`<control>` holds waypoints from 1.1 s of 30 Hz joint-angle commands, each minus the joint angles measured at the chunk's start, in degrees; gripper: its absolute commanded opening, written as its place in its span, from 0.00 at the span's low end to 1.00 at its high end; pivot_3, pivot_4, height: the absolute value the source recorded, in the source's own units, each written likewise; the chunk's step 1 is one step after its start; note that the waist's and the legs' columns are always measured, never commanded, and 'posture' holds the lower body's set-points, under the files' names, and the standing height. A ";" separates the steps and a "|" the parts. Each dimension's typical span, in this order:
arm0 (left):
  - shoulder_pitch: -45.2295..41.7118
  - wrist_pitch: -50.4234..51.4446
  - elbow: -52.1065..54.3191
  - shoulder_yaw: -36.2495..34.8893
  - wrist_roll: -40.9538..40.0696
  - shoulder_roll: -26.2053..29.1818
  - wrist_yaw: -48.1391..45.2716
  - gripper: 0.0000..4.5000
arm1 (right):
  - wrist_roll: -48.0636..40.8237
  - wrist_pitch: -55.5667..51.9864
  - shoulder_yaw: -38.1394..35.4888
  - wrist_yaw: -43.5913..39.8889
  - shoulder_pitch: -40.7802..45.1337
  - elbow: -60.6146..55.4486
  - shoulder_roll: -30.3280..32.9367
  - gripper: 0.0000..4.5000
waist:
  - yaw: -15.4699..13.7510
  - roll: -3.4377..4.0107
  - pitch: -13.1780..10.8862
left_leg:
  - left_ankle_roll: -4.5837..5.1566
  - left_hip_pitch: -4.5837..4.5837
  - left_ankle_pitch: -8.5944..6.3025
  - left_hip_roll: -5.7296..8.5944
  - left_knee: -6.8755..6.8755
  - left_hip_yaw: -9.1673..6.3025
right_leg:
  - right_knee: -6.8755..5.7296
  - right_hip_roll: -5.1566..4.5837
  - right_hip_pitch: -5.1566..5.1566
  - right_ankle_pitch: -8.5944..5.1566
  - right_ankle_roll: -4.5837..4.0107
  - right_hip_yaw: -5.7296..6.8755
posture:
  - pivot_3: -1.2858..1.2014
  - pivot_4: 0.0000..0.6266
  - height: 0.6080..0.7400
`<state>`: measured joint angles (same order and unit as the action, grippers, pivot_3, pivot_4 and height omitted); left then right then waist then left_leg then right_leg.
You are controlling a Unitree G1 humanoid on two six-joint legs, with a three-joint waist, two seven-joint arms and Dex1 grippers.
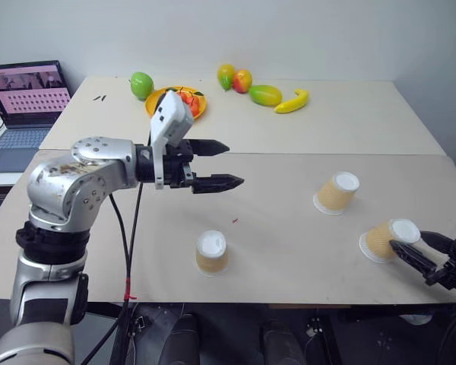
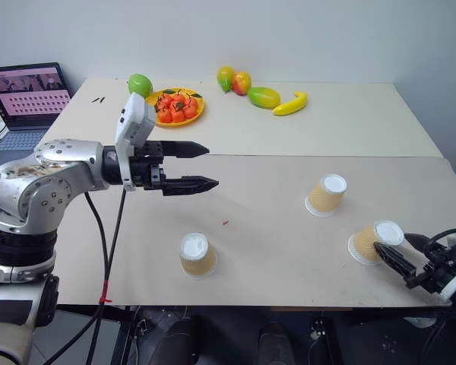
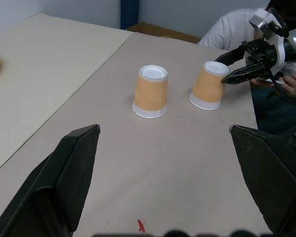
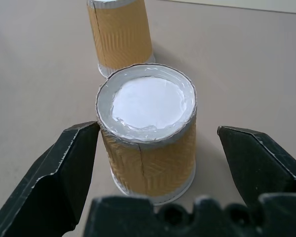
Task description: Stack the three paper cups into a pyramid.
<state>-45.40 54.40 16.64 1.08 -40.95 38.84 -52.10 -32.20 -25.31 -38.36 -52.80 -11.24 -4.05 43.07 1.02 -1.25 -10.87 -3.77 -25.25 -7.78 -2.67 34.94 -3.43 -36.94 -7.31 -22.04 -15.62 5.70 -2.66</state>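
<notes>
Tan ribbed paper is what you are working with: three cups stand upside down on the pale table (image 1: 289,251), white bases up, none stacked on another. The nearest cup (image 1: 212,252) sits alone towards the front edge, on your left half. The middle cup (image 1: 337,192) stands further back on the right, and the right cup (image 1: 389,239) is close to the front right edge, near the middle one but apart from it. Your right gripper (image 1: 422,246) is at that right cup with its black fingers spread wide; in its wrist view the cup stands between the two fingers, one finger right beside its wall and the other clear of it, and it is not clamped. Your left gripper (image 1: 219,165) hangs above the table, well apart from all three cups, pointing across to the right, its fingers parted and holding nothing. At the back lie an orange plate (image 2: 184,119) of small red fruit, a green apple (image 1: 141,84), a banana (image 1: 292,101) and mangoes (image 1: 265,95). A laptop (image 1: 24,103) stands open off the table's left end.
</notes>
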 commanded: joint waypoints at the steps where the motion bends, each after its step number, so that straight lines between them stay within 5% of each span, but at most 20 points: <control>1: -0.15 0.68 2.29 -1.51 -1.25 0.30 0.98 1.00 | -0.11 0.68 -0.01 -0.34 1.29 0.93 1.71 1.00 | -0.05 0.00 0.00 | 0.00 0.00 0.00 0.00 0.00 0.00 | 0.00 0.00 0.00 0.00 -0.01 0.00 | 0.52 0.24 0.94; 7: 0.00 1.25 2.58 -1.64 -1.87 0.51 1.83 1.00 | 0.32 1.21 2.24 0.17 3.17 1.89 1.63 0.57 | -0.11 -0.01 0.00 | 0.00 -0.01 0.00 0.01 0.01 0.00 | 0.01 0.00 0.00 0.01 -0.02 0.00 | 0.52 0.24 0.94; 16: 0.04 0.98 2.12 -1.46 -2.01 0.63 2.04 1.00 | -0.50 -0.07 4.25 1.46 6.64 0.25 1.84 0.57 | 0.08 0.00 0.00 | 0.00 0.00 0.00 0.00 0.01 0.00 | 0.00 0.00 0.00 0.01 -0.02 0.00 | 0.52 0.24 0.94; 21: 1.27 1.07 2.50 -1.33 -2.15 1.32 1.32 1.00 | -4.14 -7.68 3.40 0.33 11.38 -6.83 10.48 0.57 | 0.20 0.11 -0.02 | 0.00 -0.01 0.00 0.02 0.03 0.03 | -0.02 0.00 -0.03 0.03 -0.01 -0.06 | 0.52 0.24 0.94; 28: 2.43 1.88 2.19 -1.84 -3.18 6.11 -2.90 1.00 | -20.06 -23.80 5.85 -7.48 25.11 -16.55 28.42 0.57 | 0.39 0.07 -0.04 | 0.01 0.00 0.00 -0.04 -0.05 0.04 | -0.04 0.08 -0.08 0.01 -0.06 -0.10 | 0.52 0.24 0.94; 33: 2.51 1.78 2.53 -1.56 -3.32 5.78 -2.45 1.00 | -23.51 -24.34 11.07 -10.38 31.20 -19.01 31.53 0.57 | -0.42 -0.14 -0.07 | 0.03 -0.11 -0.03 -0.03 -0.06 0.04 | 0.16 0.08 -0.06 0.00 -0.05 -0.09 | 0.52 0.24 0.94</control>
<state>-42.38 56.53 17.87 0.84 -43.35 44.76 -54.59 -53.86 -49.38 -28.46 -62.26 18.21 -21.72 73.78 0.60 -1.39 -10.93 -3.74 -25.40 -7.81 -2.71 34.93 -3.39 -36.77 -7.23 -22.11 -15.61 5.65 -2.76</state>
